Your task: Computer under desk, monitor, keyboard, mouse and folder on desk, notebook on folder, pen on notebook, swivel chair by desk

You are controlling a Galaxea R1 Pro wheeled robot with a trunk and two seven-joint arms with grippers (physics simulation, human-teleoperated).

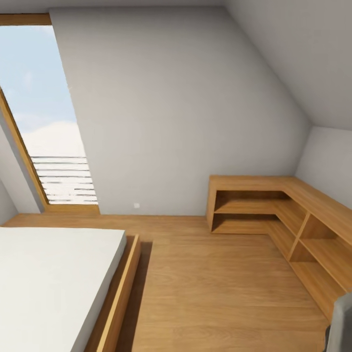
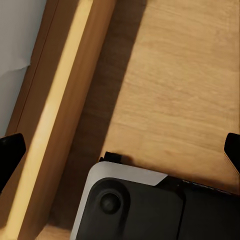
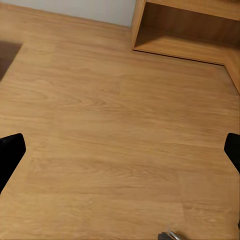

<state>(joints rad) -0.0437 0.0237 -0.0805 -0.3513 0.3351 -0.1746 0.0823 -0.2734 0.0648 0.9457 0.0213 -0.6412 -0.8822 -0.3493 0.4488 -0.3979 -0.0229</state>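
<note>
While the robot is on its way through the bedroom, the head view takes in a bed with a white mattress at the lower left of the frame, a tall slanted window at the upper left, bare wooden floor through the middle, and a low L-shaped wooden shelf unit at the right. A sliver of grey upholstery at the lower right corner looks like the swivel chair; so little shows that which way it faces, and how its long axis lies, cannot be told.

Both end effectors are spread and hold nothing. The left end effector hangs over the floor beside the wooden bed frame, with the robot's own dark base at the bottom of the frame. The right end effector hangs over bare floor, with a corner of the shelf unit at the upper right of its frame.

I judge the step in hand to be finding the workspace. To do it well, the base should turn towards the right of the frame, where the chair edge appears, keeping clear of the bed frame close by the left arm. The arms are best kept tucked and low during the turn, so that nothing clips the shelf unit or the chair.
</note>
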